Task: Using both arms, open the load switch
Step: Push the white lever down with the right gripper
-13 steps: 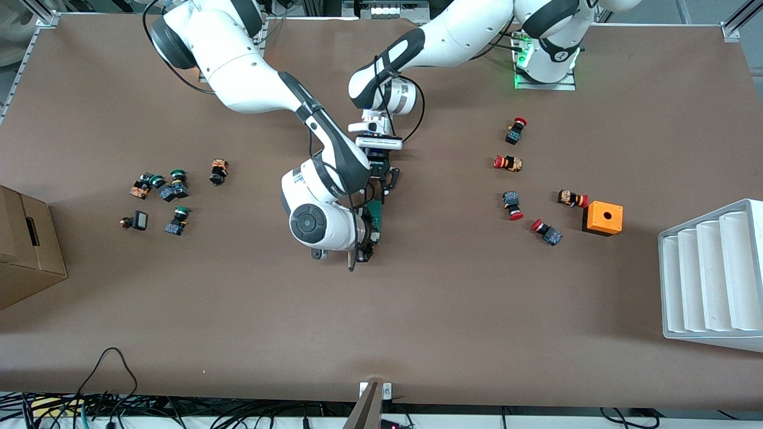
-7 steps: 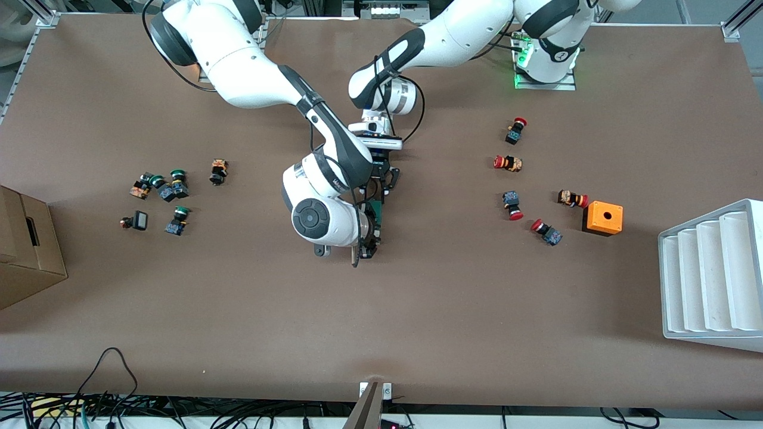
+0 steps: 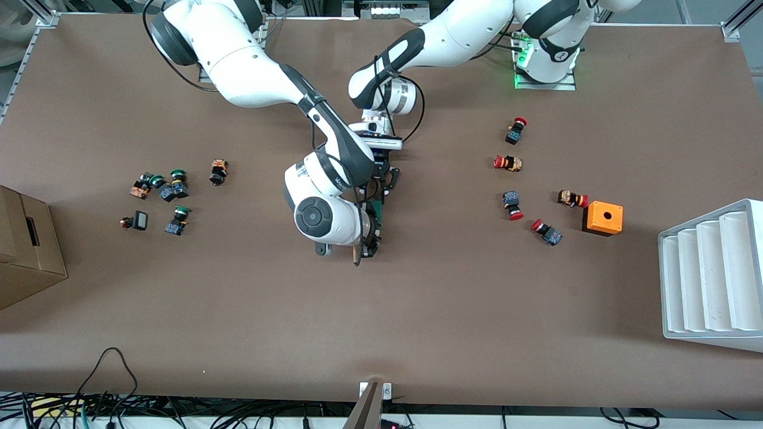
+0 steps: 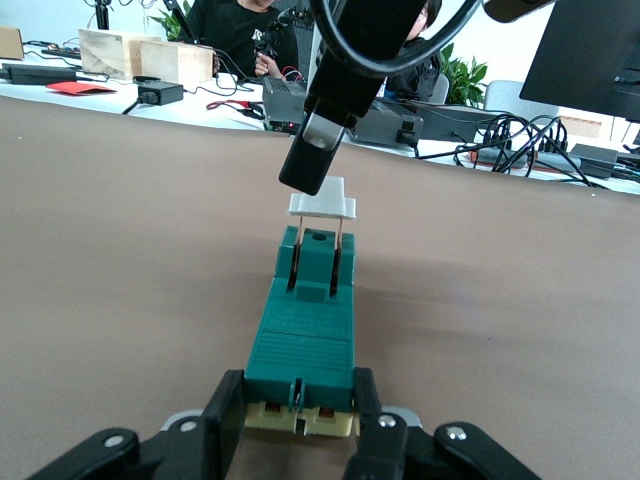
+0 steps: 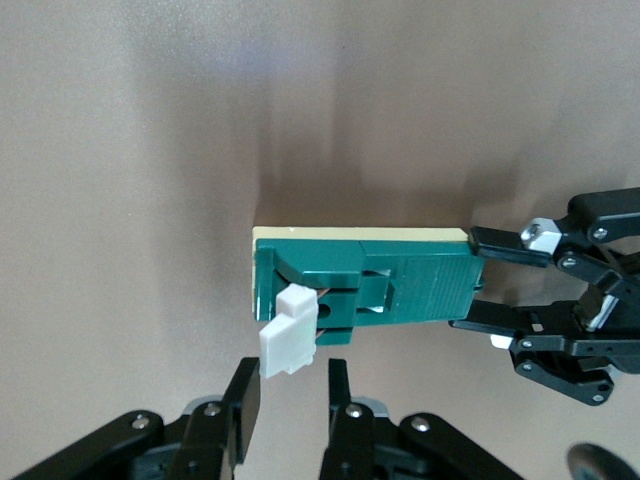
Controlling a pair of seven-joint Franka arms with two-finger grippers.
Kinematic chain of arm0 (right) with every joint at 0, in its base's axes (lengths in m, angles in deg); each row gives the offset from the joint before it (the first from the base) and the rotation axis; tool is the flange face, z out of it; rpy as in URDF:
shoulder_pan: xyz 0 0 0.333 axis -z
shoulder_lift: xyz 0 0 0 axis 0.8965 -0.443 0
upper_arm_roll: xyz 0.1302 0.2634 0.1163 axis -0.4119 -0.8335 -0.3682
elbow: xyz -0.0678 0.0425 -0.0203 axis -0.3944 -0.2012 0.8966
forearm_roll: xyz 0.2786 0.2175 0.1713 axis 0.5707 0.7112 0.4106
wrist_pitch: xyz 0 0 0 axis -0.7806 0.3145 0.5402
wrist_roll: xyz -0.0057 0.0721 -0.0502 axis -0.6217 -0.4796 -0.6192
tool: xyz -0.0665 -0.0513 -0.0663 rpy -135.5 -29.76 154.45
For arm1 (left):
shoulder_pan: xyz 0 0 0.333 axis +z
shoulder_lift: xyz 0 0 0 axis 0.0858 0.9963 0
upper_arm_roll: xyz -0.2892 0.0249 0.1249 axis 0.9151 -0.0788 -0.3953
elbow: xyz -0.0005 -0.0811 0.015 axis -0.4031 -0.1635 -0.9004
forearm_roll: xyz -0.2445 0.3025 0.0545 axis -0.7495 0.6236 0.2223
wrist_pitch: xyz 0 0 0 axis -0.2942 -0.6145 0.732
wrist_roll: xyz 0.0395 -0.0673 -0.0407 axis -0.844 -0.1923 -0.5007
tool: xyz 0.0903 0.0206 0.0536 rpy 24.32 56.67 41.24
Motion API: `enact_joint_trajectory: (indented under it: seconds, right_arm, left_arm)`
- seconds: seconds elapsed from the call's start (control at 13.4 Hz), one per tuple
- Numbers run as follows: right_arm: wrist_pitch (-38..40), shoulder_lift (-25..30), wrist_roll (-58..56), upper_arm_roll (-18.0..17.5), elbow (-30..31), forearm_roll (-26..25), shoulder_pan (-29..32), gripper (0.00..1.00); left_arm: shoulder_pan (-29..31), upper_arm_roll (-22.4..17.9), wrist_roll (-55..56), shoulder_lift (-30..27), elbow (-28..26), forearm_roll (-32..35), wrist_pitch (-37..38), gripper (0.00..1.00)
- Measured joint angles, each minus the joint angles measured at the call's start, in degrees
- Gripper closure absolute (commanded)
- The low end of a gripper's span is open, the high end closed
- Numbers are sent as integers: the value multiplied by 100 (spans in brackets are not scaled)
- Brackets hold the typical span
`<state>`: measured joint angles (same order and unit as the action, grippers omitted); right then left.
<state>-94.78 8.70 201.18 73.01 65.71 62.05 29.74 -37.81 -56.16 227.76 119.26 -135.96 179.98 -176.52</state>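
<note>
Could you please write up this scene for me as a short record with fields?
Load switch: green, lying flat mid-table
White tab: raised off the switch on two prongs
Left end effector: shut on the switch's end away from the tab
Right end effector: at the tab; grip unclear
Nearby: orange box toward the left arm's end

The load switch [image 3: 375, 215] lies mid-surface [image 3: 417, 310]. The left tool [image 3: 382, 180] pinches its 12 o'clock end. The right tool [image 3: 368, 249] sits at its 6 o'clock end, its fingers partly open by the tab [image 5: 290, 340].
</note>
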Motion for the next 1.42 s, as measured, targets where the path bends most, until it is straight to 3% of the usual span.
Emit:
enact_joint_trajectory:
  seconds: [1.42]
  right_arm:
    - [-51,806,-178,-196,1263,-254,-1,67]
  left_arm:
    - [-1,0,0,2,3,0,1,71]
